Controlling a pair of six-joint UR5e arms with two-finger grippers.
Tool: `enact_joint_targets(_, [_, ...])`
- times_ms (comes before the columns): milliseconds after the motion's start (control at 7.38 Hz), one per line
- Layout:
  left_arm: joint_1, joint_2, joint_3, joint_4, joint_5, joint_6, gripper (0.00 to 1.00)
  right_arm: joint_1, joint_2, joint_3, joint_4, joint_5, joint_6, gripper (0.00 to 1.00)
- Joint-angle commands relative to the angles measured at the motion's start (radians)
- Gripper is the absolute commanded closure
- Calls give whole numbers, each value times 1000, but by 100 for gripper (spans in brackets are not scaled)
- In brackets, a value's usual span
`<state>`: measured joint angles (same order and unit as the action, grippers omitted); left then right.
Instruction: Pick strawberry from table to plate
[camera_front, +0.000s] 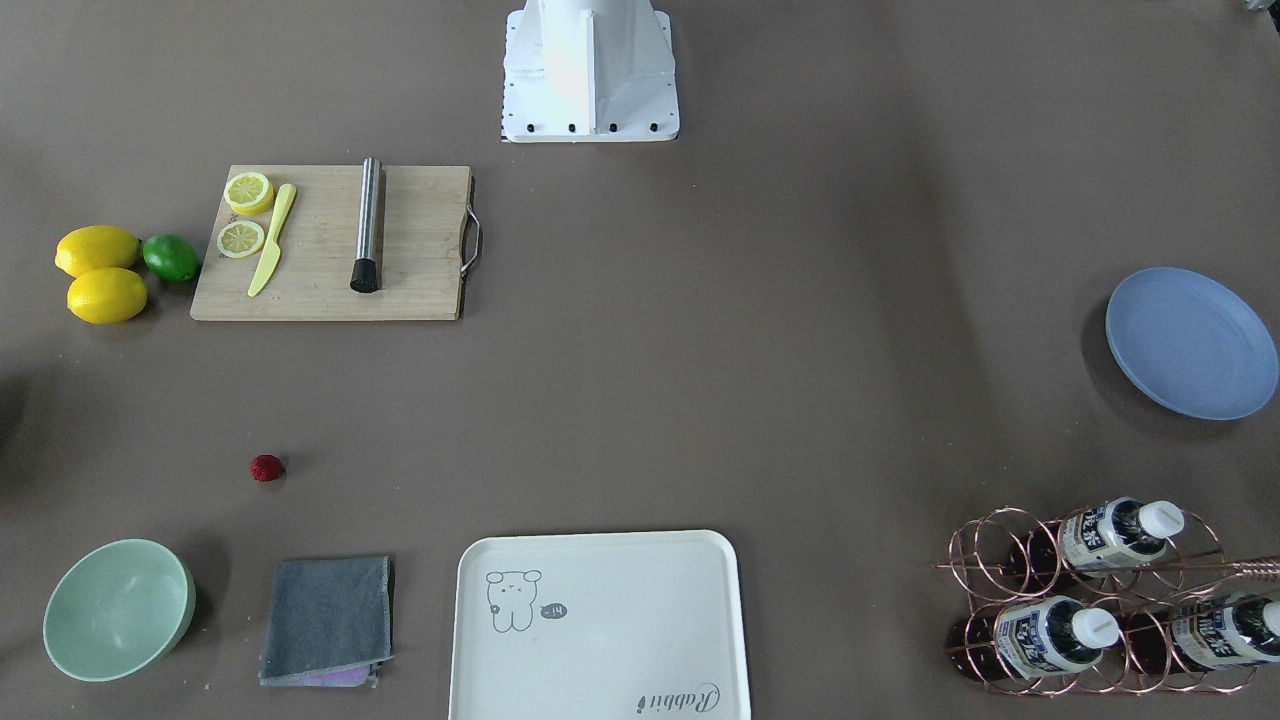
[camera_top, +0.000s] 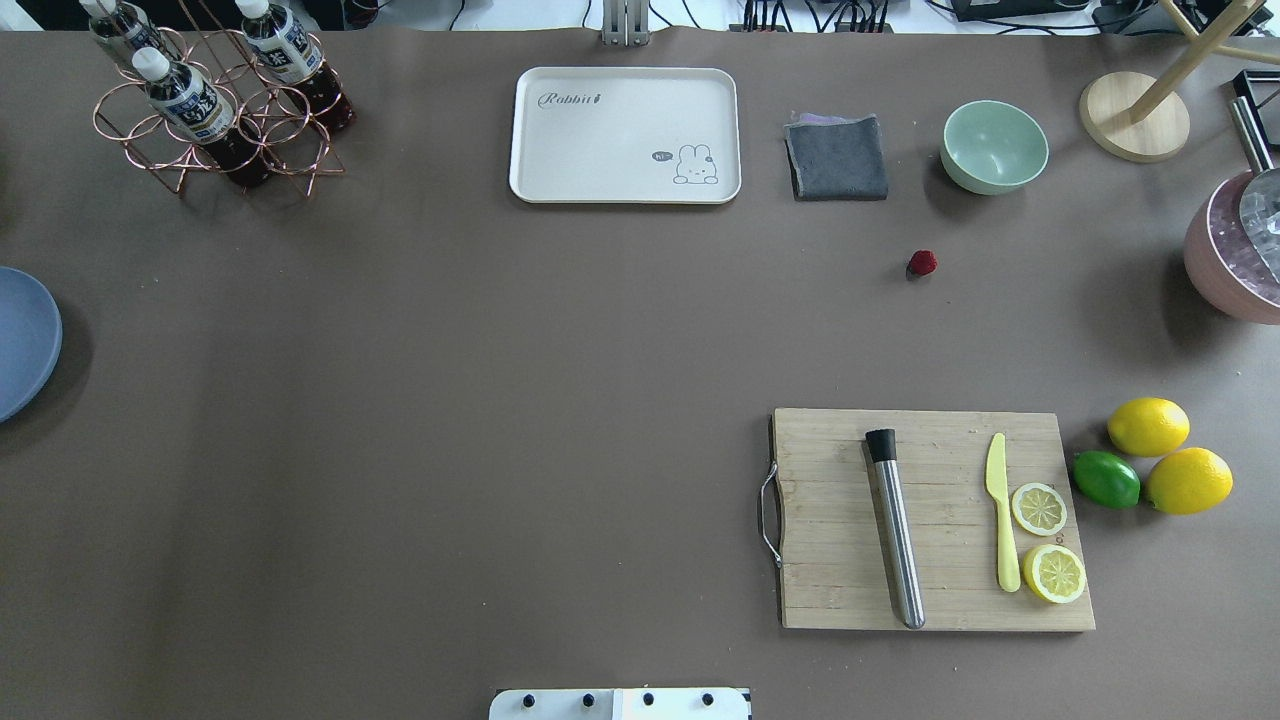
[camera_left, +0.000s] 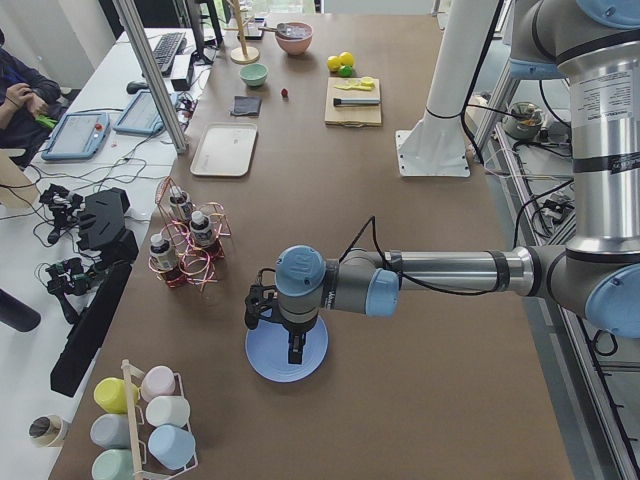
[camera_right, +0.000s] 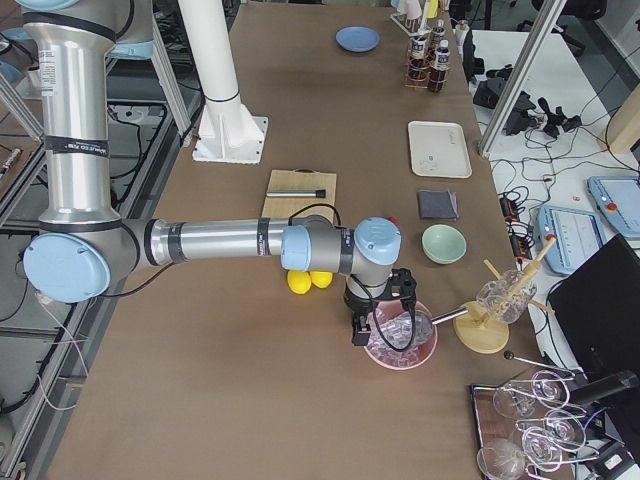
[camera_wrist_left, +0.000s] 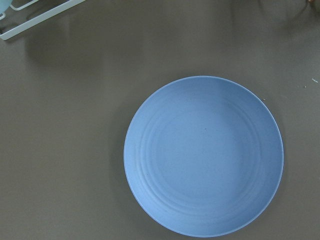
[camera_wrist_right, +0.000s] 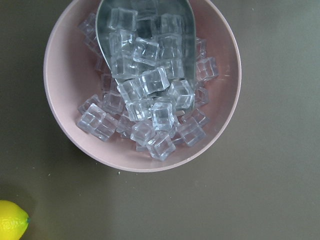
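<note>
Strawberry: one small dark-red bumpy strawberry lies alone on the table, lower left of the front view, between the wooden board and the grey cloth.
Plate: one round periwinkle-blue plate sits at the right edge of that view, well apart from the strawberry.
Left gripper: the left gripper hangs over the plate, centre-low in the left side view, far from the berry; I cannot tell how its fingers stand.
Right gripper: the right gripper hangs over a pink bowl of ice cubes with a metal scoop in it; finger state cannot be told either.
Counts: two whole yellow lemons, one green lime beside the board; two cut lemon pieces, one yellow plastic knife and one steel muddler on one wooden cutting board; one mint-green bowl; one folded grey cloth; one cream rectangular tray; three bottles in one copper wire rack.
Surface: wide matte grey-brown table.
Room: desks with tablets and cables run alongside the table.
</note>
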<state>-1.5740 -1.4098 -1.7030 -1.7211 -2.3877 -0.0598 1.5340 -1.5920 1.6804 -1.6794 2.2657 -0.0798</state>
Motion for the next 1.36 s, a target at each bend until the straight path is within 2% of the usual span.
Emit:
enact_joint_targets(0, [0, 2, 0, 0, -1, 0, 2, 0, 0, -1, 0, 0, 0, 0])
enact_joint_targets(1220, [-6, 3, -37, 2, 1, -2, 2, 0, -2, 4, 1, 0, 0, 0])
